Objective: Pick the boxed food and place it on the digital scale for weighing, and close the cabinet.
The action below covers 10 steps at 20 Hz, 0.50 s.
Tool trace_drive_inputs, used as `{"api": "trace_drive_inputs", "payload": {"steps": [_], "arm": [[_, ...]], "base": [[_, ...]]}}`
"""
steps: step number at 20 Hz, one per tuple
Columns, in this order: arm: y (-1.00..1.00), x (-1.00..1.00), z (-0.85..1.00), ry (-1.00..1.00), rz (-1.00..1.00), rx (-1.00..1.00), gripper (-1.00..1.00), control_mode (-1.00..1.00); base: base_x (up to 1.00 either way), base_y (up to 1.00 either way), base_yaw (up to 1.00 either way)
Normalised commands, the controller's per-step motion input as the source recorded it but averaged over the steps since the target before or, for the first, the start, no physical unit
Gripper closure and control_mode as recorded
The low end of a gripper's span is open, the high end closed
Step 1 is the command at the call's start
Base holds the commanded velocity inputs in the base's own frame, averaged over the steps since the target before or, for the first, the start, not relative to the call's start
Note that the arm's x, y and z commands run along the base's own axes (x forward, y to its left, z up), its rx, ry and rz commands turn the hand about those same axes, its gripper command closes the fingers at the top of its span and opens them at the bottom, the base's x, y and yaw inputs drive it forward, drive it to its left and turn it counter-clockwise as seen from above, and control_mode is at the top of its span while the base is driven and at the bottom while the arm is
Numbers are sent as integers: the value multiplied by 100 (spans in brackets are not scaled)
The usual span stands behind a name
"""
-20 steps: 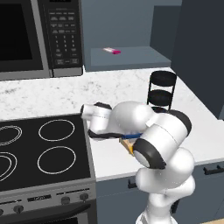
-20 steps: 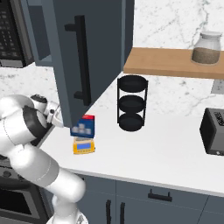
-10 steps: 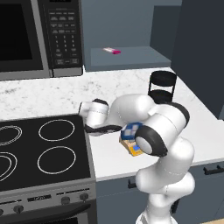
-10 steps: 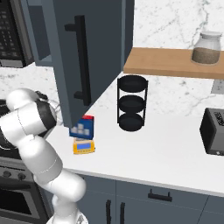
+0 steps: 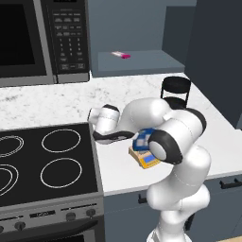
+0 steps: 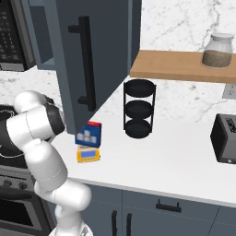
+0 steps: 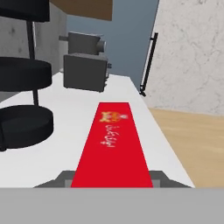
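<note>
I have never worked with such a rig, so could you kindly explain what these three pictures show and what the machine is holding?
It is a white robot arm in a simulated kitchen. Two pictures come from cameras on its base, looking from the left and the right; the third looks along its pincer. On the white counter stand a black tiered rack, a toaster and the digital scale. The boxed food stands on the scale, its red top filling the hand view, the pincer shut on it. The cabinet door is open.
</note>
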Motion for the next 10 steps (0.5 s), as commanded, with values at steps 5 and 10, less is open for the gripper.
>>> {"api": "trace_drive_inputs", "payload": {"steps": [5, 10], "arm": [[9, -4, -13, 0, 0, 0, -100, -100], [3, -5, 0, -1, 0, 0, -100, -100]], "base": [[0, 0, 0], [0, 0, 0]]}}
